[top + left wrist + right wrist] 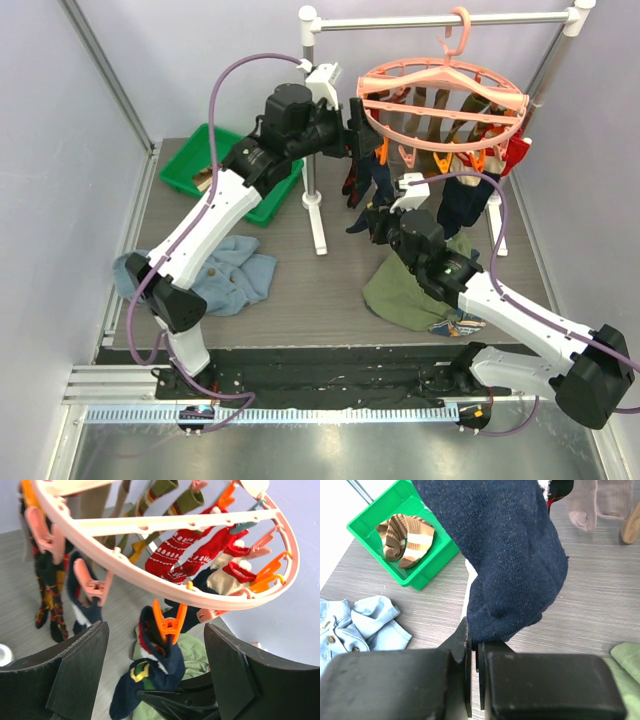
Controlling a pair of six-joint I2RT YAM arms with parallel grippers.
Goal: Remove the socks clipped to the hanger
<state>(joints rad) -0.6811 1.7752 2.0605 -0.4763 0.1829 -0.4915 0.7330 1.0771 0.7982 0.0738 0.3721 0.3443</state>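
Note:
The salmon-pink round hanger (440,100) hangs by its hook from the rail, with several socks clipped under its ring. My left gripper (358,140) is at the ring's left side. Its fingers (80,670) stand open on either side of an orange peg (169,622) without touching it. That peg clips a navy sock (160,665) with a red and white cuff. My right gripper (378,222) is below it, shut on the toe of this navy sock (515,570). Red patterned socks (190,555) and olive socks (187,500) hang further round the ring.
A green bin (405,530) at the back left holds a brown striped sock (405,537). A blue denim garment (235,275) lies at the left. An olive-green garment (410,295) lies under my right arm. The white post (312,130) of the rail stand rises just left of the hanger.

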